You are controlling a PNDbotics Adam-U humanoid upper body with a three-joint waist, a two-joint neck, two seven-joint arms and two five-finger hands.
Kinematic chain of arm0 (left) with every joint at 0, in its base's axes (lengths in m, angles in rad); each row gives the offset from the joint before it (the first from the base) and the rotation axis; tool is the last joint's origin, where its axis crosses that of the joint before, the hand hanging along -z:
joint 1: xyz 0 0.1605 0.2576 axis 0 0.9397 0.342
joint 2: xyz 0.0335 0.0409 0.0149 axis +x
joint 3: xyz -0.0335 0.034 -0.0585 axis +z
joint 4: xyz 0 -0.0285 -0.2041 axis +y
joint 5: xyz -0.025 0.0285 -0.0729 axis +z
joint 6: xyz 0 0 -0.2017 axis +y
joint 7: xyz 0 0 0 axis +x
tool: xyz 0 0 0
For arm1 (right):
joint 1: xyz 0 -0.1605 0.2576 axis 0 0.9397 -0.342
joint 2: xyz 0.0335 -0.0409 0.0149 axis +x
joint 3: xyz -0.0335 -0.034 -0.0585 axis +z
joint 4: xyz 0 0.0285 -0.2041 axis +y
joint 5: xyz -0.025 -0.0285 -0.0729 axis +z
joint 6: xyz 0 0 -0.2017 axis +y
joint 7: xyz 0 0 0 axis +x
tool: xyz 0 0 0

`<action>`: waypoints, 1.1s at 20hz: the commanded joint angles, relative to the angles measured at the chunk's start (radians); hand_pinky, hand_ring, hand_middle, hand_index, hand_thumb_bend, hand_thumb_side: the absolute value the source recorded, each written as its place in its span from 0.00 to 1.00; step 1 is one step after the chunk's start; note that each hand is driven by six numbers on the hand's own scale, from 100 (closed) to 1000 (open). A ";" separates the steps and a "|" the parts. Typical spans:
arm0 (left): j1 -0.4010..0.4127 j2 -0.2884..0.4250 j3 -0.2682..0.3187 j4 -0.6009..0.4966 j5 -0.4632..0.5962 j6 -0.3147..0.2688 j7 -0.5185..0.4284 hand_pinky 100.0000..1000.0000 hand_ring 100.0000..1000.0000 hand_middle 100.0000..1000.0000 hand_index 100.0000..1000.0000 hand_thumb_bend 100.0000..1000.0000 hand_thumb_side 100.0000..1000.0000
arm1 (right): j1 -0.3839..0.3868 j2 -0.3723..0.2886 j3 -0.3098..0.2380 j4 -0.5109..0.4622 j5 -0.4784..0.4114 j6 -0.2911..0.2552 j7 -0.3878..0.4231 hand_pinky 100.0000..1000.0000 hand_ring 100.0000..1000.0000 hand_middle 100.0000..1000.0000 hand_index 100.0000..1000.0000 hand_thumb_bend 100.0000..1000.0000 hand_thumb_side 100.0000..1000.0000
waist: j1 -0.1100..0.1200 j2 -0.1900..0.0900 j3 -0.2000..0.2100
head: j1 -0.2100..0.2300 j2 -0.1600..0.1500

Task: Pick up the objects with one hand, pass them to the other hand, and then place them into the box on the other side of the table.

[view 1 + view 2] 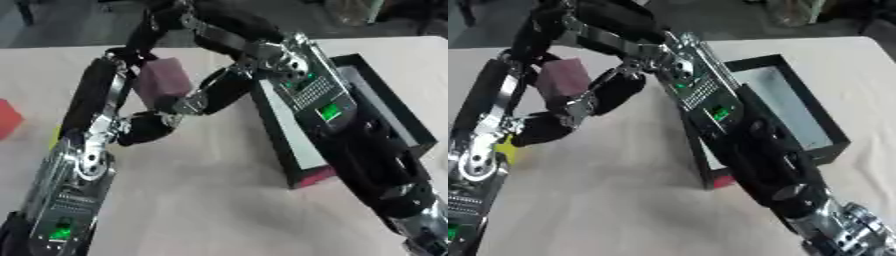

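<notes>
Nearest the lens, down in the lower corners: left forearm (63, 210) with its green light, and right forearm (376, 165) lying across the box (824, 112). Both lead up to one meeting spot over the far left half of the tabletop (201, 200), so looks like mid-handover. Dark pink block (164, 77) sits up in the air right between the two hands, not resting on anything. Left hand (92, 100) comes at it from the left and below, fingers running up the block's left face, thumb tucked under. Right hand (223, 87) comes from the right, fingers arching over the top and thumb reaching in at the lower right corner. Both seem curled round the block; can't really say which one is carrying it. Key thing for the next bit, going by the task: box is off to the right of the block, open top up, long side running away from the camera, and well apart from where the block hangs. Right hand is clearly the nearer one to it, since its own forearm already crosses that box. So probably needs the left to let go first, then a swing rightward and down. Also a red thing (7, 117) at the left edge and a yellow bit (505, 149) beside the left wrist, neither touched.
</notes>
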 commanded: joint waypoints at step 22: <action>-0.011 0.002 0.007 -0.031 -0.018 0.012 -0.012 0.60 0.36 0.28 0.53 0.26 0.00 | -0.003 -0.015 -0.014 0.011 0.062 -0.035 -0.009 0.74 0.71 0.39 0.73 0.35 0.00 | 0.004 -0.011 0.002 | -0.002 -0.012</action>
